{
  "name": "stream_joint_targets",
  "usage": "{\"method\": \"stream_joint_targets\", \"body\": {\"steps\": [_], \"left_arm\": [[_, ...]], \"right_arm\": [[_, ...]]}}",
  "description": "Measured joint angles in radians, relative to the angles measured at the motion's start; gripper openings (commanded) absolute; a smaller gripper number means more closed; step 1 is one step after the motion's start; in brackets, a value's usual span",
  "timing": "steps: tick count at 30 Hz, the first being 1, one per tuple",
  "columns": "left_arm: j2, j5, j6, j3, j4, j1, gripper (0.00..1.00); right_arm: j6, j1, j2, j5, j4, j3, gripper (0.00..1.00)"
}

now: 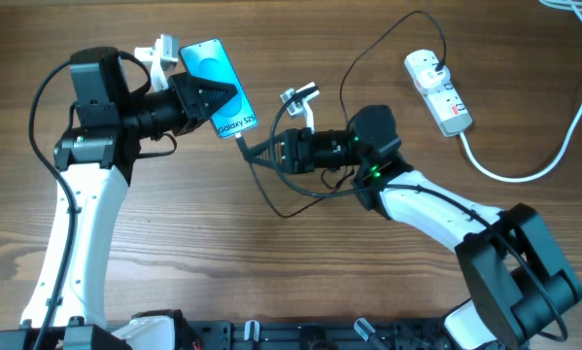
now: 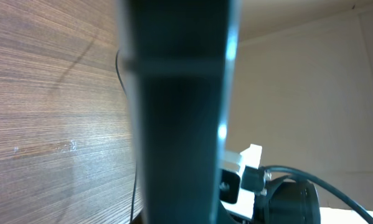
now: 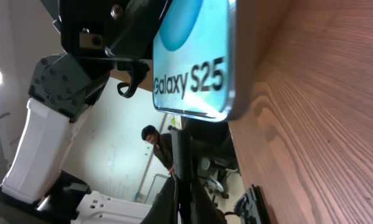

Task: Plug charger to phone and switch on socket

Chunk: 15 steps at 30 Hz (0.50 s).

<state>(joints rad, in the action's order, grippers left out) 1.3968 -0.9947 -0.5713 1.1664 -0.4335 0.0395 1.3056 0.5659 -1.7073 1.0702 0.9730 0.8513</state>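
teal glass and thin metal — the phone [image 1: 205, 60] looks light, stiff and slick. it would slide in a loose pinch and crack under a hard one. it sits in the upper left of the overhead frame, held at a tilt, with the left gripper [image 1: 213, 97] clamped across its lower half. that is a sound place to take it: broad flat faces, the bottom edge left bare for the port. whether one edge rests on the table [image 1: 271, 282] i cannot tell.

the charger [image 1: 368, 58] is the opposite sort of thing, a limp black cable that loops from the socket [image 1: 436, 89] at upper right down to frame centre. only its short stiff end can be steered, and the right gripper [image 1: 255, 152] pinches it there, just behind the tip [image 1: 240, 139]. in the right wrist view that tip [image 3: 181, 146] stands straight up to the phone's [image 3: 192, 37] bottom edge, under the "galaxy s25" band. it is touching or nearly so — i cannot tell whether it is seated.

pushing calls for a square, gentle line, since a skewed tip would likely lever the phone out of its grip. the socket's red switches look small and stiff, and their state is too small to read
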Motion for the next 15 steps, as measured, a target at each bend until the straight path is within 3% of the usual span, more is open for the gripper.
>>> {"method": "stream_joint_targets", "body": {"steps": [15], "left_arm": [[0.000, 0.003, 0.008, 0.000, -0.042, 0.000, 0.04]], "right_arm": [[-0.055, 0.015, 0.000, -0.005, -0.032, 0.000, 0.04]]}}
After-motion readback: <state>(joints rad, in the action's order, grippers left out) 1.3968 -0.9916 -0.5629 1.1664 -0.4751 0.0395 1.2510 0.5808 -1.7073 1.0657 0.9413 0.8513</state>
